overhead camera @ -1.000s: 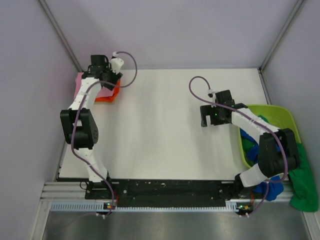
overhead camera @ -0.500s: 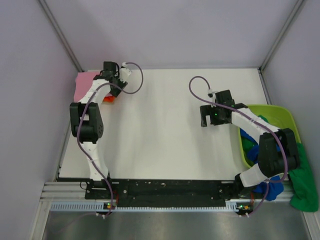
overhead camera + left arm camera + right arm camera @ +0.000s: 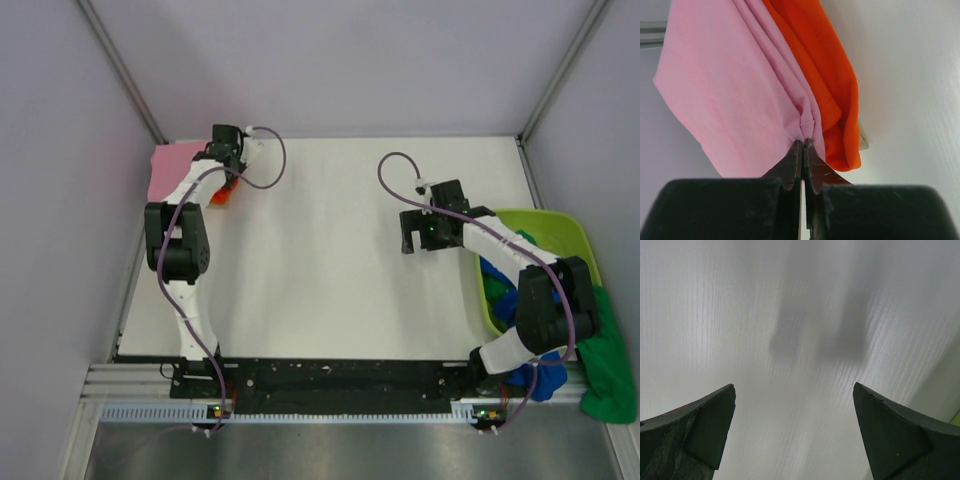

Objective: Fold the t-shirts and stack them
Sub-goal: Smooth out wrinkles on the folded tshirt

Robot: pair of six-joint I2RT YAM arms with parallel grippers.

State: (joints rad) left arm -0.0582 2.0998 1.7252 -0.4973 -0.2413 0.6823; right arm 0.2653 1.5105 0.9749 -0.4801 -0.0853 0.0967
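A light pink t-shirt point(image 3: 725, 85) lies folded on an orange-red t-shirt point(image 3: 832, 85) at the table's far left corner; from above the pink one point(image 3: 168, 168) covers most of the orange-red one point(image 3: 222, 193). My left gripper point(image 3: 804, 144) is shut at the pink shirt's near edge, and the cloth puckers right at its fingertips. My right gripper point(image 3: 795, 405) hangs open over bare table, left of the tub, with nothing between its fingers. A royal blue t-shirt point(image 3: 503, 300) lies in the tub. A dark green t-shirt point(image 3: 610, 370) hangs over its near right side.
The lime-green tub point(image 3: 560, 225) stands at the table's right edge. More blue cloth point(image 3: 540, 382) lies by the right arm's base. Grey walls close in the table on the left, back and right.
My left gripper has lowered at the stack's right edge and shut on the pink cloth. The right arm has not moved.
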